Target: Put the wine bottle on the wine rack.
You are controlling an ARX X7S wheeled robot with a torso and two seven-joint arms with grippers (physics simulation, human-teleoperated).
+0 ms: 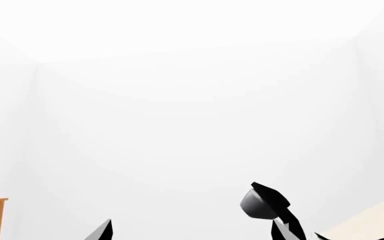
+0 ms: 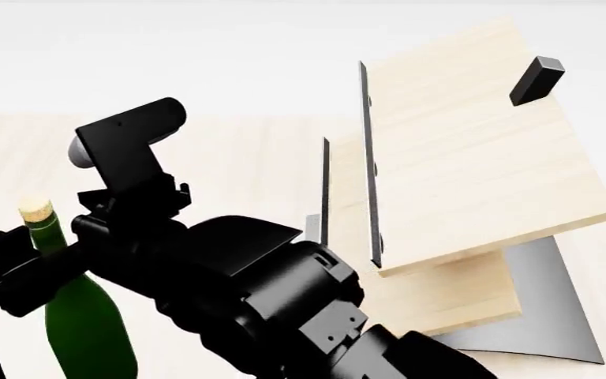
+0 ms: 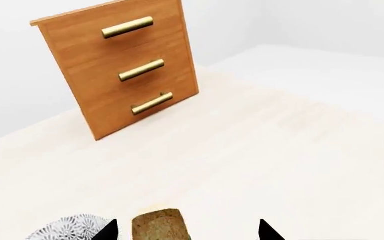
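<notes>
Head view shows the wine bottle [image 2: 76, 316] upright on the pale table [image 2: 250, 150], low at the left, cork up. A black arm [image 2: 230, 292] crosses in front of it, and a black clamp-like part sits against the bottle's neck, but I cannot tell whether the jaws have closed on the glass. The wine rack [image 2: 461, 158] stands to the right of the bottle, its slanted light boards rising over a grey base.

The left wrist camera faces mostly blank white wall; the fingertips of the left gripper [image 1: 192, 231] barely show, apart, with nothing between them. The right gripper [image 3: 186, 231] likewise shows two spread tips above the table, the wine bottle's corked top between them and a drawer cabinet [image 3: 122, 65] farther off.

The step seems to be securing the bottle at the neck. To do it well, the grip should sit square just under the cork, close firmly, then lift straight up before swinging right, so the heavy base does not swing into the rack's edge.
</notes>
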